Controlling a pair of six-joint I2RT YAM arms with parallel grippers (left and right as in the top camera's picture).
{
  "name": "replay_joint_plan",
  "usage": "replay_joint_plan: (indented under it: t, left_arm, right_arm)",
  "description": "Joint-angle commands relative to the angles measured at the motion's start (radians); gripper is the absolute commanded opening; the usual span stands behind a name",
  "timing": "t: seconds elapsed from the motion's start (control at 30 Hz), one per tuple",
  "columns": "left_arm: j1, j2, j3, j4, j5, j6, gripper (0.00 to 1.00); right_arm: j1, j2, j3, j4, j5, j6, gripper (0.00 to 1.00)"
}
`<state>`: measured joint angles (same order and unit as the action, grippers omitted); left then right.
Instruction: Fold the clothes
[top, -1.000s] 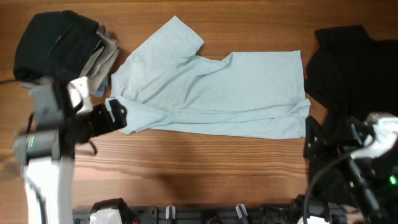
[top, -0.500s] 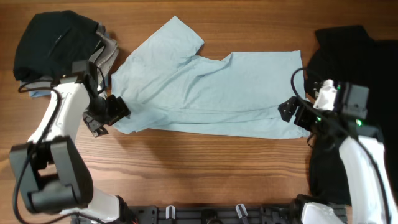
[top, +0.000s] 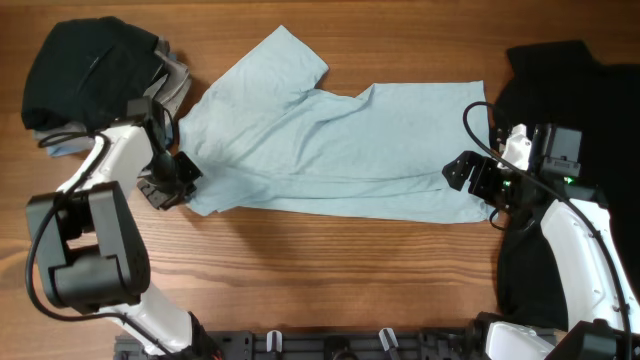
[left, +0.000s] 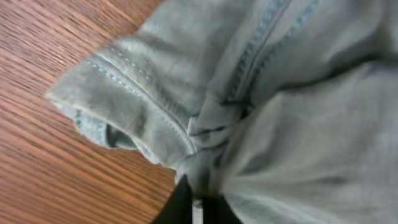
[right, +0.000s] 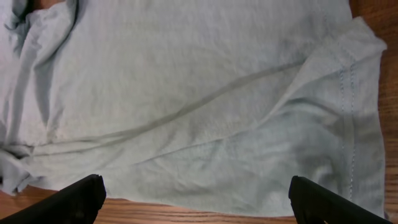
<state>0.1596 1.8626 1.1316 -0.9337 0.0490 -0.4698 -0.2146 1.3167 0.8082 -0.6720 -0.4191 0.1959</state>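
I see left fingers (left: 174, 210) clenched on the light-blue T-shirt (top: 340, 150) left edge; right fingers (right: 81, 199) released above its right hem.

Table (top: 330, 270): wood, reddish-brown, reaching every edge of the overhead frame but the bottom. Grain runs left to right in fine dark streaks, with a wavier figure in the lower centre. Finish matte.

Light: even and diffuse; shadows on the wood soft and short.

Bottom edge of the overhead frame: dark rail (top: 300, 350) with small pale fittings.

Left wrist view: grain runs diagonally over the left side, warmer in tone.

Right wrist view: narrow strip of wood along the bottom edge, sliver at upper right.
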Motion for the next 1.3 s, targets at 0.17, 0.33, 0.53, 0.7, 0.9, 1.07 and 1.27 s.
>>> replay_joint_plan:
  t: [0.17, 0.33, 0.53, 0.7, 0.9, 1.07, 1.27]
  left_arm:
    - [0.002, -0.077, 0.118, -0.222, -0.002, -0.006, 0.04]
    - [0.000, -0.208, 0.210, -0.244, 0.062, -0.006, 0.04]
    - [-0.095, -0.243, 0.209, 0.016, 0.122, -0.006, 0.04]
    - [-0.158, -0.137, 0.209, 0.185, -0.067, -0.007, 0.04]
    - [-0.155, -0.088, 0.209, 0.279, -0.102, -0.010, 0.06]
    - [-0.154, -0.093, 0.209, 0.261, -0.103, -0.010, 0.04]
    - [-0.124, -0.122, 0.209, 0.208, -0.087, -0.063, 0.04]
  right_arm:
    - [0.004, -0.001, 0.005, 0.060, -0.019, -0.010, 1.00]
    - [0.004, -0.001, 0.010, 0.093, -0.005, -0.010, 1.00]
    - [0.004, 0.002, 0.010, 0.223, 0.076, 0.042, 1.00]
    - [0.004, 0.039, 0.010, 0.274, 0.099, 0.043, 1.00]
    - [0.004, 0.177, 0.010, 0.271, 0.167, 0.102, 0.98]
    - [0.004, 0.261, 0.010, 0.222, 0.166, 0.113, 0.88]
    - [0.004, 0.353, 0.010, 0.320, 0.193, 0.093, 0.66]
